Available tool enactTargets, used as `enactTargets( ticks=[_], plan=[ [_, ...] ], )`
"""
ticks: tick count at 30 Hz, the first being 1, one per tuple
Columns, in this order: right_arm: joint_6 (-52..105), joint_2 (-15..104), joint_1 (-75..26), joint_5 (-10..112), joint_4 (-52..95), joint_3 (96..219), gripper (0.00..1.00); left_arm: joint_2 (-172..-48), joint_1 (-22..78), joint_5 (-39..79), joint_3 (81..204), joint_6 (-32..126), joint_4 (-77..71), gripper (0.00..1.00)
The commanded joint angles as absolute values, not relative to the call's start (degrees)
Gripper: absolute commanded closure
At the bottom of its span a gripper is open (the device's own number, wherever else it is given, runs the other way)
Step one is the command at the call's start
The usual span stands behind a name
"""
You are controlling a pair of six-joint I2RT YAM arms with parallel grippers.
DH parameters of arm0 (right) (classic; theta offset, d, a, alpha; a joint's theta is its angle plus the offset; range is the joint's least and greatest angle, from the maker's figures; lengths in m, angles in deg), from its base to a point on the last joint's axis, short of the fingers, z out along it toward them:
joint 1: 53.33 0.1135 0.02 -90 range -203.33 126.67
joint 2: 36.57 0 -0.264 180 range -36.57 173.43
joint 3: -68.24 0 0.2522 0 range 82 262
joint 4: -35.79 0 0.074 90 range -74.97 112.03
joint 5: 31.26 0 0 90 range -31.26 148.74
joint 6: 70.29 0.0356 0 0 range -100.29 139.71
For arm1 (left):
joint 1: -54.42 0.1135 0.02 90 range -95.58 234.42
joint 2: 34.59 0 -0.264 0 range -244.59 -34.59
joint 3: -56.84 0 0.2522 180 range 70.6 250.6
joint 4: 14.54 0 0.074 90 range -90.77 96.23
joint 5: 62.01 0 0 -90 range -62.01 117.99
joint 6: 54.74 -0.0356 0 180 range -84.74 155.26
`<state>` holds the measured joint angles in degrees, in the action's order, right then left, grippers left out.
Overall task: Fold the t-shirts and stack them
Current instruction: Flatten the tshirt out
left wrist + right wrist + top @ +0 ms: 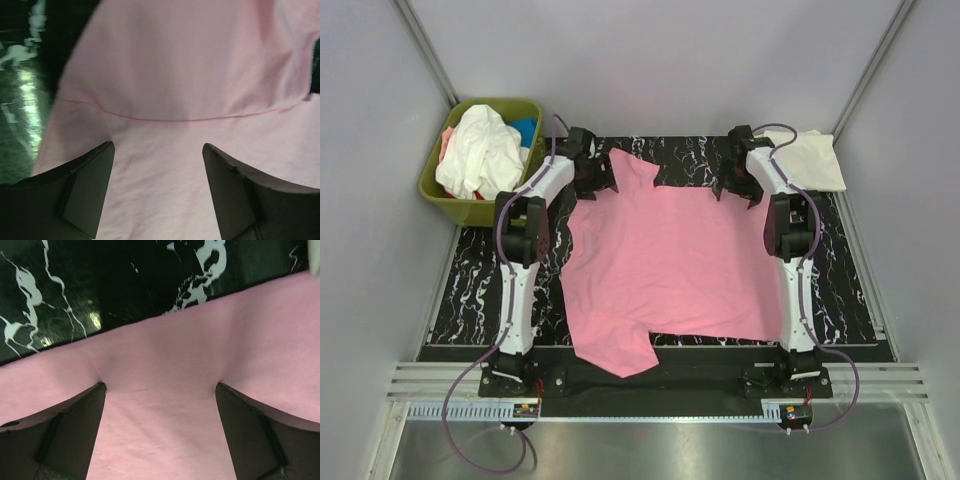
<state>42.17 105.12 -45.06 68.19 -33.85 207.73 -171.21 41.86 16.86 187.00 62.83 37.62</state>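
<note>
A bright pink cotton short-sleeved t-shirt (665, 260) is being shown spread flat on the black white-veined table mat (470, 290). The left gripper (157, 150) is being held wide open over the sleeve seam at the far left, with nothing clasped. The right gripper (160, 387) is being held even wider at the far edge, fingertips against the fabric, with nothing pinched. A folded cream shirt (815, 160) is being shown at the mat's far right corner. White and blue garments (480, 150) are being held in an olive-green plastic bin (430, 185).

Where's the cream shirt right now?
In the top view, the cream shirt lies flat at the far right corner of the black mat, just right of the right gripper and opposite the green bin at far left.
</note>
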Motion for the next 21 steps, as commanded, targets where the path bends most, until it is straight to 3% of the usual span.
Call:
enactTargets(
  ticks=[1,14,21],
  plan=[
    [41.50,110.02,-44.63,65.51,-37.47,213.82,0.02,-172.32,45.18,20.88,186.63,62.59,40.71,0.24],
    [43.88,117.68,-43.49,53.47,-37.30,223.94,0.04,-175.74,51.43,24.65,198.38,59.08,47.30,0.23],
    [42.39,113.40,-43.31,51.79,-35.36,221.15,0.02,-164.88,49.85,24.92,193.40,58.29,47.92,0.23]
  ],
)
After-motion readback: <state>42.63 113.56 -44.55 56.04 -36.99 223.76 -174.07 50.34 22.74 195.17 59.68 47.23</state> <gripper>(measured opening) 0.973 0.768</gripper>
